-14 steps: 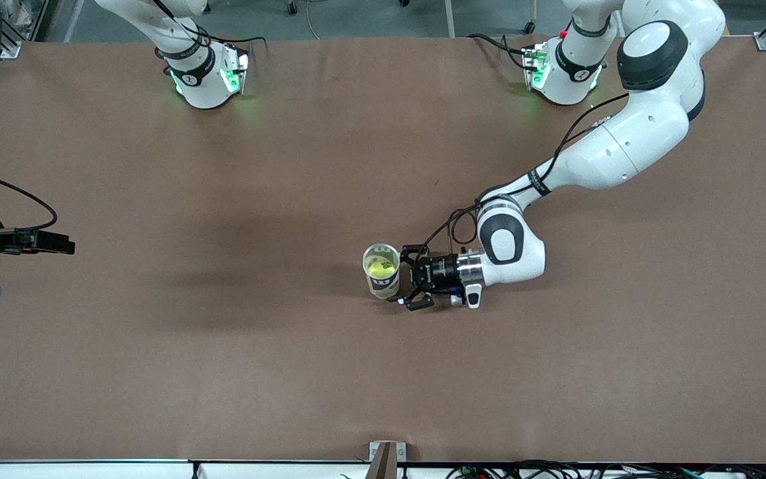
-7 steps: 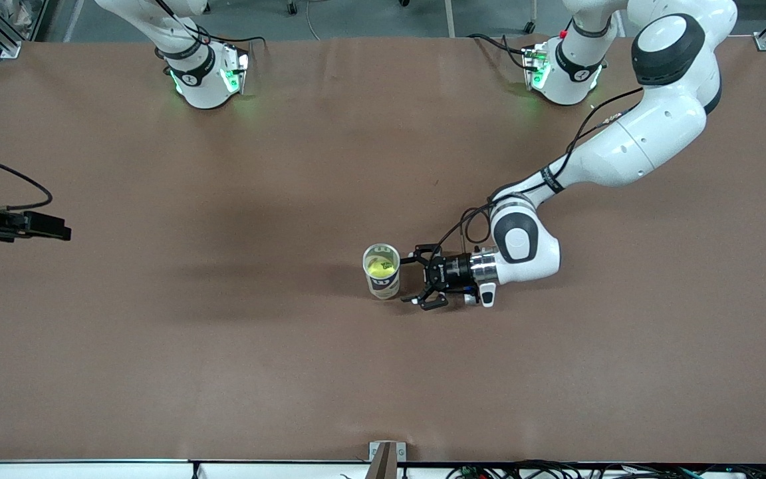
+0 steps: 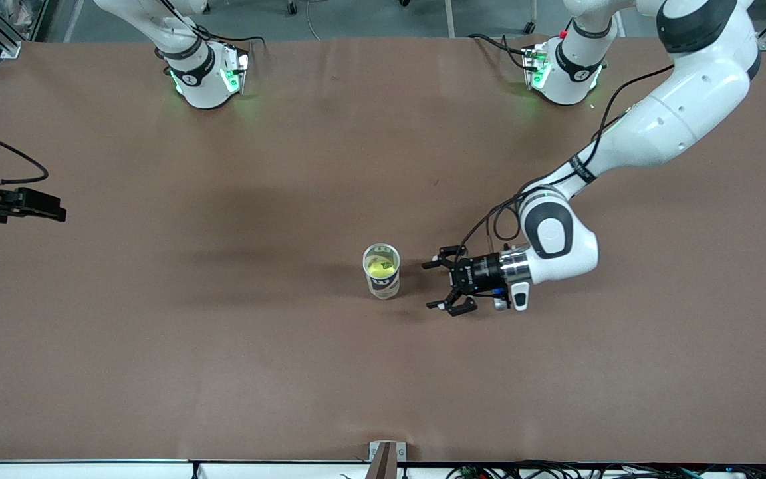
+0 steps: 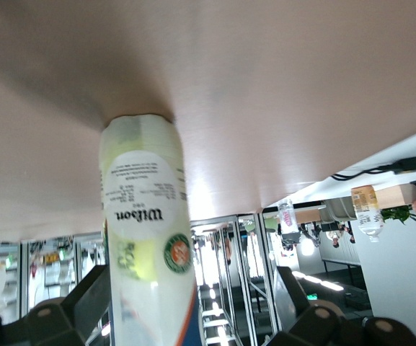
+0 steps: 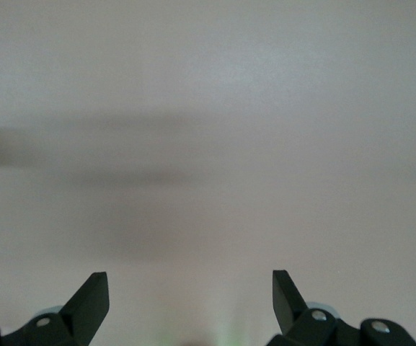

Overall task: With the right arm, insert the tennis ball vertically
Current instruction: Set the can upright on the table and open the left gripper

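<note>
Left wrist view: can reads "Wilson" (ball inside); both grippers' fingers spread wide, empty.

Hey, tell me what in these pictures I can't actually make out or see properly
- Right gripper: only its open fingertips show in the right wrist view; in the front view it is cut off by the frame edge.
- Tennis ball: seen through the can's open top in the front view; how deep it sits is unclear.
- Can in the left wrist view: its upper end runs out of frame.
- Left gripper: open beside the can.
</note>
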